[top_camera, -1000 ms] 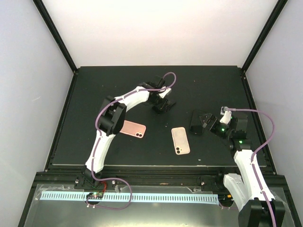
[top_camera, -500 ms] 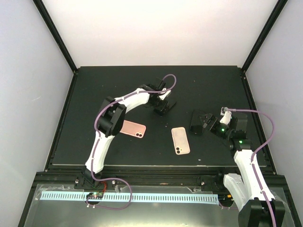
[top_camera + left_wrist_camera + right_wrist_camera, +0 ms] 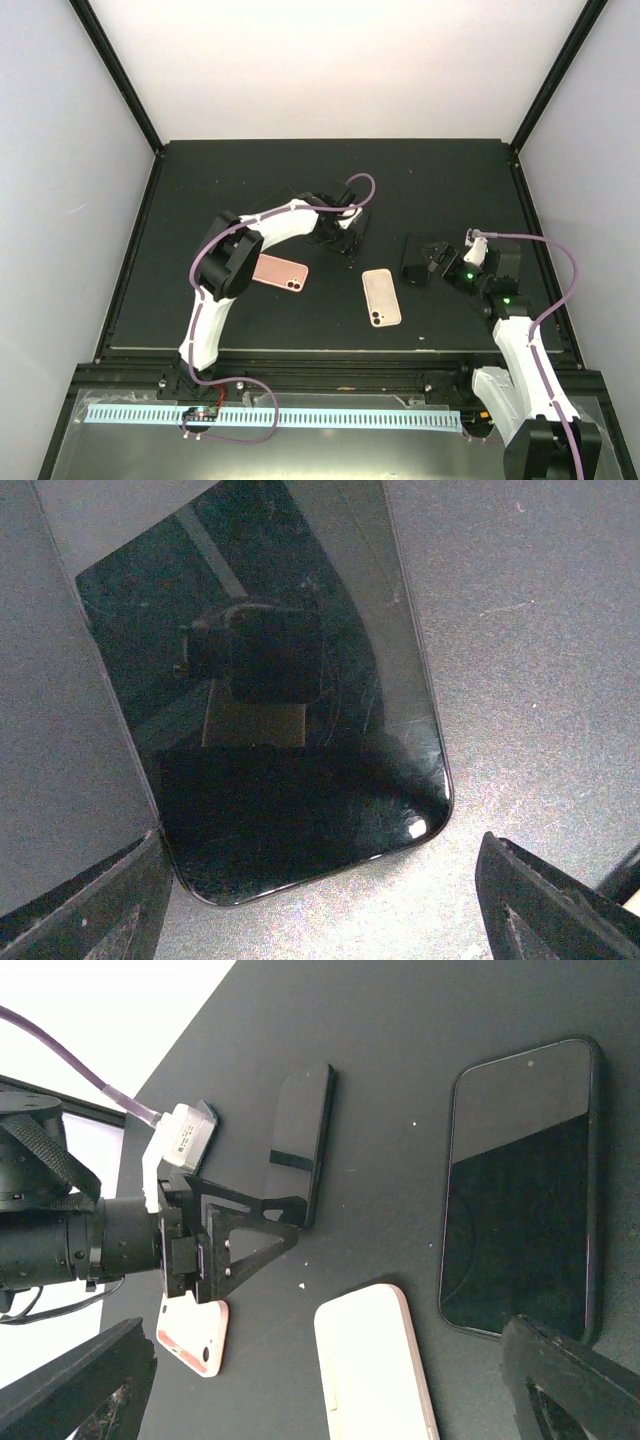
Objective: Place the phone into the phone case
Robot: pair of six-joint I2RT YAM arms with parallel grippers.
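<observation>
A black phone (image 3: pixel 280 700) lies screen up on the black table and fills the left wrist view. My left gripper (image 3: pixel 320 920) is open just above its near end, one fingertip (image 3: pixel 90 910) at the phone's left edge and the other to its right. In the top view this gripper (image 3: pixel 340 232) covers that phone. A second black phone (image 3: pixel 415 258) (image 3: pixel 520 1190) lies under my open right gripper (image 3: pixel 432 262) (image 3: pixel 330 1400). A pink case (image 3: pixel 280 272) (image 3: pixel 195 1335) and a cream case-like piece (image 3: pixel 381 297) (image 3: pixel 375 1370) lie back up, camera cut-outs showing.
The black table (image 3: pixel 200 200) is fenced by black rails at the left, right and front. White walls stand behind and at the sides. The left arm's purple cable (image 3: pixel 360 190) loops above its wrist.
My left gripper has moved nearer and down over the black phone. The right arm, both cases and the second phone have not visibly moved.
</observation>
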